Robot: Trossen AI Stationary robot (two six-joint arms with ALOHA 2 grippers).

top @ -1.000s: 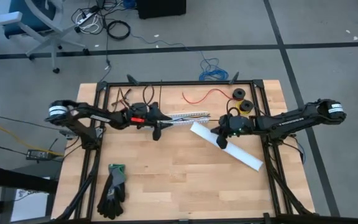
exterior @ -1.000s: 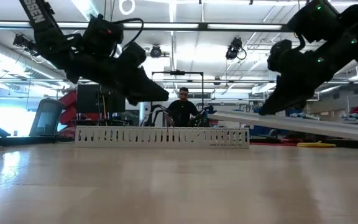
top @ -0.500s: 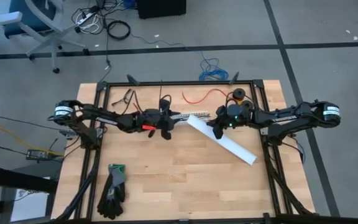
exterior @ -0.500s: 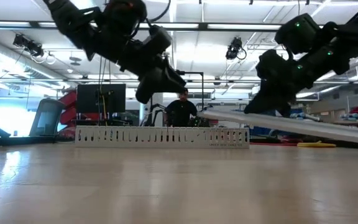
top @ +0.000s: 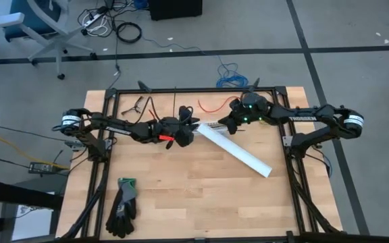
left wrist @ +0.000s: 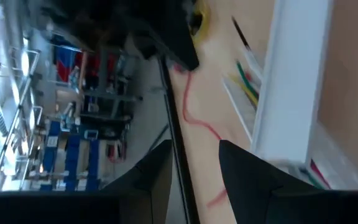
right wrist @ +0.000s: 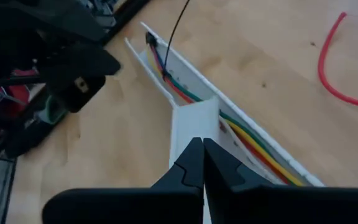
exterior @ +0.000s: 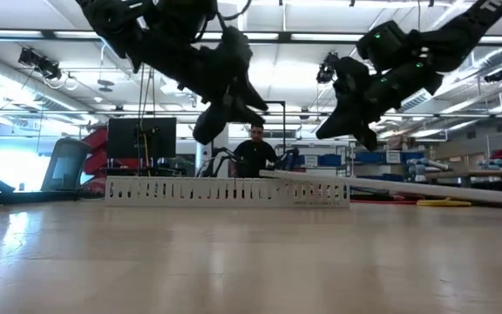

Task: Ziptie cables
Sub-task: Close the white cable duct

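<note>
The cables [right wrist: 253,142], yellow, green, red and blue, lie inside the white slotted channel [exterior: 225,190] near the table's far edge, and their dark connector [right wrist: 149,38] sits at its left end. A white cover strip [top: 242,154] slants from the channel toward the near right, and its far end [right wrist: 194,121] lies on the channel. My right gripper [right wrist: 202,155] is shut over that far end. My left gripper [top: 184,131] is open and hovers over the channel's middle, above the table [exterior: 216,122]. My right gripper comes slanting down from the far right with shut fingers over the cover strip's far end [right wrist: 194,121]. The low view shows a gap between the gripper [exterior: 342,131] and the strip [exterior: 425,187]. I cannot tell whether it touches the strip.
A long red wire [top: 221,102] curls behind the channel. Black gloves [top: 121,206] lie near the table's near left corner. A black metal frame [top: 181,89] runs along the table edges. A person [exterior: 255,153] sits beyond the far edge.
My right gripper has moved toward the far edge and left, bringing the cover strip's far end over the channel. That end was raised and now sits at the height of the channel's top. My left gripper has moved right along the channel and risen.
</note>
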